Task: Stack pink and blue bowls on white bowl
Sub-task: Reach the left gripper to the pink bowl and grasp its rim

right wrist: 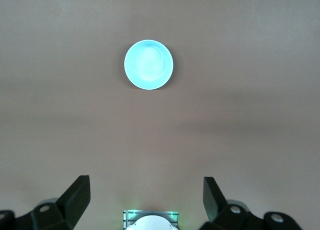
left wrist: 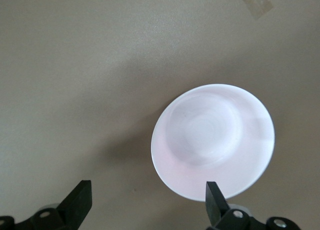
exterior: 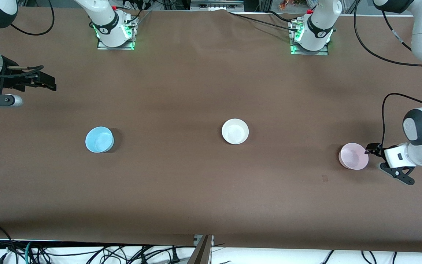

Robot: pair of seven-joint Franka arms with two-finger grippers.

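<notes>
The pale pink bowl [exterior: 354, 156] sits upright on the brown table toward the left arm's end. My left gripper [exterior: 381, 160] is low beside it, open and empty. In the left wrist view the pink bowl [left wrist: 212, 140] lies just off the open left gripper [left wrist: 147, 202], with one fingertip [left wrist: 215, 197] at its rim. The white bowl [exterior: 235, 131] stands mid-table. The sky blue bowl [exterior: 99, 139] stands toward the right arm's end. My right gripper [exterior: 47, 82] hangs open and empty, high over that end of the table. The right wrist view shows the blue bowl [right wrist: 148, 64] far below the open right gripper [right wrist: 145, 200].
A small piece of tape [exterior: 325, 178] lies on the table nearer the front camera than the pink bowl; it also shows in the left wrist view [left wrist: 257, 2]. The arm bases [exterior: 115, 35] [exterior: 311, 38] stand along the back edge. Cables [exterior: 97, 253] hang below the front edge.
</notes>
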